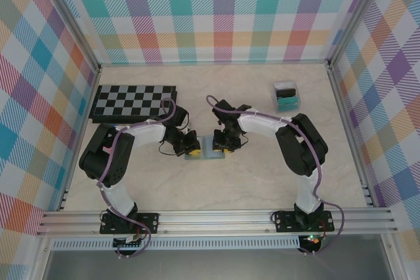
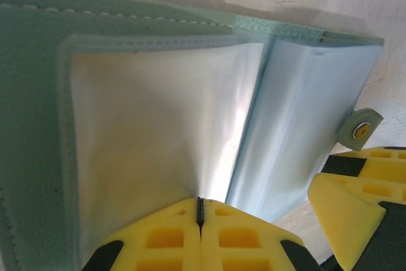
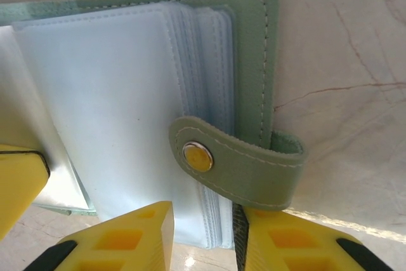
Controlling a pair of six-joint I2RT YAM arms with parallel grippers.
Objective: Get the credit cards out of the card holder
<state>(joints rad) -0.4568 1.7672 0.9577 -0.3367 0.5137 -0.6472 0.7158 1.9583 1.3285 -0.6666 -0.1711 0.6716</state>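
The sage-green card holder (image 1: 205, 151) lies open on the table between my two grippers. In the left wrist view its green cover (image 2: 32, 125) frames a pale translucent pocket leaf (image 2: 158, 125) that stands up from my left gripper (image 2: 200, 211), which is shut on the leaf's lower edge. In the right wrist view the right half (image 3: 250, 61) shows a stack of grey-blue pockets (image 3: 114, 93) and the tab clasp (image 3: 241, 163). My right gripper (image 3: 203, 233) is open, its jaws straddling the stack's lower edge. The credit cards are hidden.
A folded chessboard (image 1: 134, 101) lies at the back left. A clear box with teal and black contents (image 1: 286, 96) stands at the back right. Plaid walls and aluminium rails (image 1: 216, 218) close in the marbled table (image 1: 216, 188).
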